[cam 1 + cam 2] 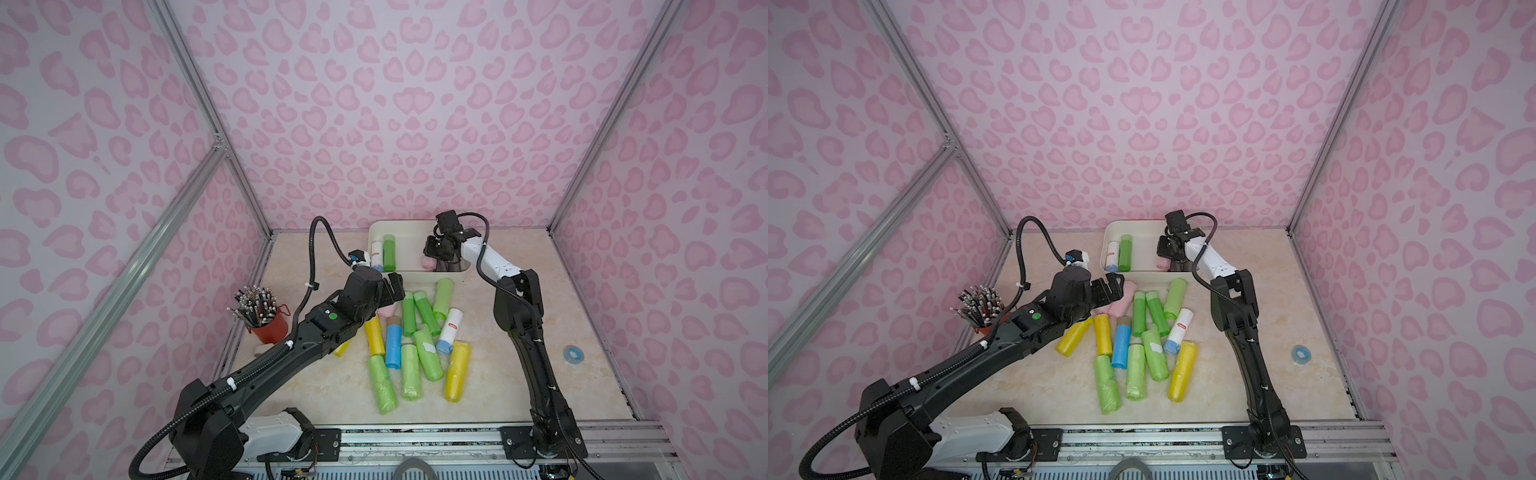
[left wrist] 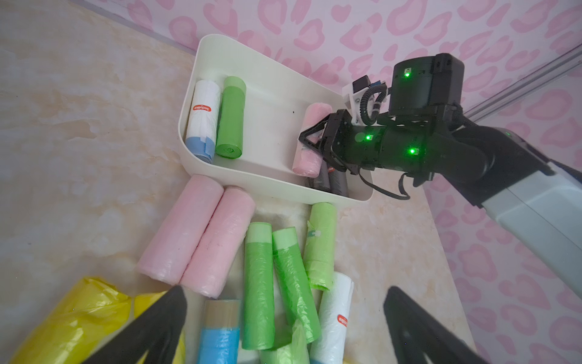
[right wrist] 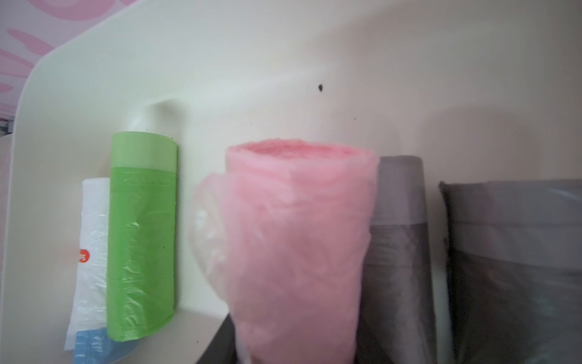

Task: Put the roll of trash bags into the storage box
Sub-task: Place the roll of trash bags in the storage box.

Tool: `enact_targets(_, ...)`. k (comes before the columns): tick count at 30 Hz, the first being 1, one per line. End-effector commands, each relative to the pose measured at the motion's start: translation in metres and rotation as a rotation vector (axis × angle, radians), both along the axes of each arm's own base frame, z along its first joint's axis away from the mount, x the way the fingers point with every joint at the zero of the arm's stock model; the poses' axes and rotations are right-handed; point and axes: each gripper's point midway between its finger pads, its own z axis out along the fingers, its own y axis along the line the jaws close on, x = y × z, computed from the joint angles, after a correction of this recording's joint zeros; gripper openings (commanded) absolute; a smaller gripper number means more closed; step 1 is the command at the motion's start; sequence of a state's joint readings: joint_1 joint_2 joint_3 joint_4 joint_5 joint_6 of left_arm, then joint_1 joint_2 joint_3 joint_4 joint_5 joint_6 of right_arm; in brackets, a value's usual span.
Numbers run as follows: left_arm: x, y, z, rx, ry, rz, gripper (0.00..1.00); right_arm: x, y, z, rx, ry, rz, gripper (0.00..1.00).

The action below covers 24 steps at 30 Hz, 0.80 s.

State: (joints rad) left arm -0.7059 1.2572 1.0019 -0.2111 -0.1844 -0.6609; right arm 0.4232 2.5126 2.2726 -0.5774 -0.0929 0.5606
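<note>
The right pincer [image 2: 304, 141] is seen closed on a pink roll of trash bags [image 3: 296, 236], which is held inside the storage box [image 1: 409, 235], between its walls; whether the roll is touching the box floor cannot be told; two grey rolls [image 3: 400, 252] are seen just beside it, and a green roll [image 2: 231, 116] and a white roll [image 2: 203, 116] are laid side by side at the opposite end of the box; the left pincer [image 2: 285, 293] is held wide open, with nothing between its fingers [image 2: 163, 318], above a heap of rolls [image 1: 428, 353] on the table [image 1: 498, 374]; two pink rolls [image 2: 182, 227] are laid side by side on the table just before the box's near wall; green, yellow, blue and white rolls are crowded together in the heap, nearer the robot's base; a red cup of pencils [image 1: 266, 320] is placed well to the left of the heap, and a small blue ring of tape [image 1: 574, 354] is placed apart on the right.
</note>
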Motion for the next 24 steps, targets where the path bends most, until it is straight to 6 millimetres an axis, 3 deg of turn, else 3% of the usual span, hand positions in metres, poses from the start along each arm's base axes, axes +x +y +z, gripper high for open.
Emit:
enact_targets(1, 0.005, 0.001, 0.001, -0.006, 0.005, -0.002, 1.00, 0.002, -0.016, -0.007, -0.118, -0.012, -0.017, 0.34)
enact_targets(6, 0.011, 0.007, -0.001, -0.005, 0.014, 0.002, 1.00, -0.001, -0.020, -0.002, -0.152, -0.009, -0.001, 0.37)
enact_targets(10, 0.015, 0.014, 0.000, -0.004, 0.014, 0.011, 1.00, -0.003, -0.019, 0.006, -0.147, -0.011, 0.007, 0.57)
enact_targets(14, 0.016, 0.019, 0.000, -0.003, 0.014, 0.018, 1.00, -0.005, -0.019, 0.022, -0.134, -0.024, 0.006, 0.65)
enact_targets(20, 0.012, 0.025, 0.001, -0.001, 0.010, 0.023, 1.00, -0.012, -0.017, 0.057, -0.102, -0.054, 0.006, 0.67)
enact_targets(22, 0.012, 0.028, 0.000, 0.002, 0.011, 0.027, 1.00, -0.016, -0.015, 0.073, -0.082, -0.071, 0.011, 0.74)
enact_targets(24, 0.011, 0.032, 0.000, 0.006, 0.013, 0.033, 1.00, -0.022, -0.016, 0.091, -0.070, -0.086, 0.008, 0.96)
